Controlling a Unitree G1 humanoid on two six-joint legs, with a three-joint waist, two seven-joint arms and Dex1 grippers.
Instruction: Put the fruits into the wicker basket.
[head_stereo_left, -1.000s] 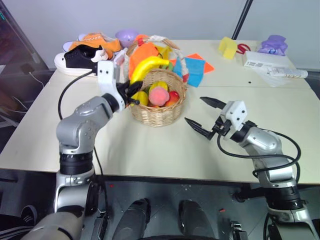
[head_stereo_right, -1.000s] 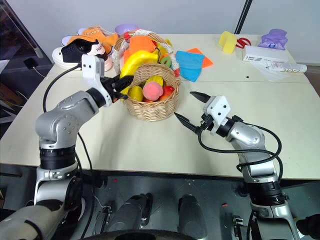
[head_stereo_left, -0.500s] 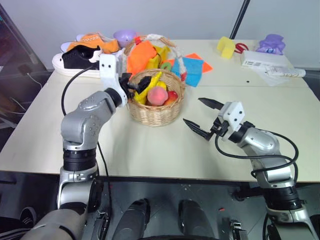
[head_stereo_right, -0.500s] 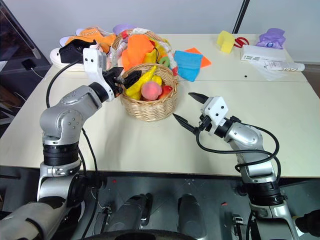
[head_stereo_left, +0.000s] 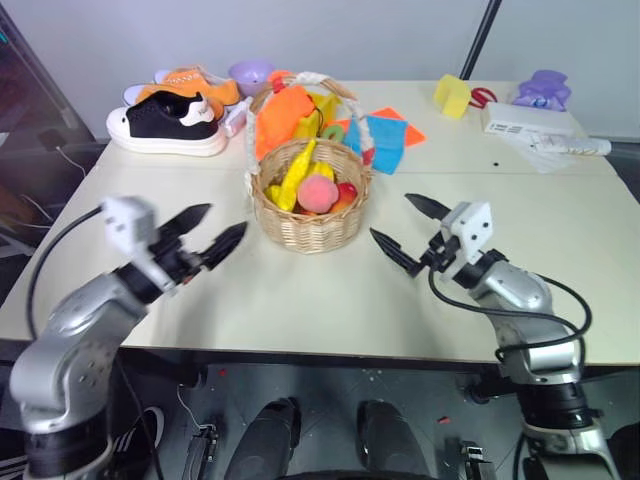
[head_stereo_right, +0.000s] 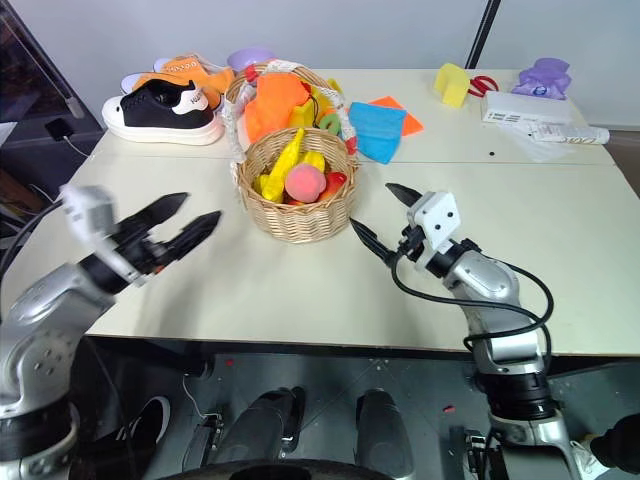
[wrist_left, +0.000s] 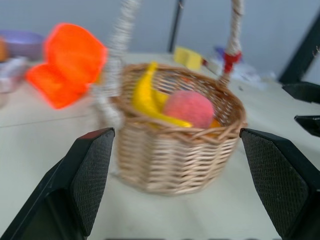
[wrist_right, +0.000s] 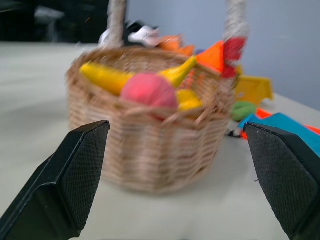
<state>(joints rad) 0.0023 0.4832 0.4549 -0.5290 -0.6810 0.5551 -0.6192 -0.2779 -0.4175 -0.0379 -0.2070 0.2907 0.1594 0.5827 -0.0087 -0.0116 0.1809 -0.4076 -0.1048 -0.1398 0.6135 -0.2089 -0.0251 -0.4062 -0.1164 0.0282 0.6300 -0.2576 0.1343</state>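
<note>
Wicker basket (head_stereo_left: 306, 208) holds the banana (head_stereo_left: 295, 172), peach (head_stereo_left: 318, 191) and perhaps a lemon.
Left gripper (head_stereo_left: 208, 232) at its eight o'clock, right gripper (head_stereo_left: 408, 232) at four; both spread wide, empty.

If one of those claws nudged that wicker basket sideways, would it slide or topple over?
Probably slide. The wicker basket looks wide and low and sits flat on the table. The banana and peach lie up at its rim, likely steadying it little. A push high on its tall handle might tip it instead.
</note>
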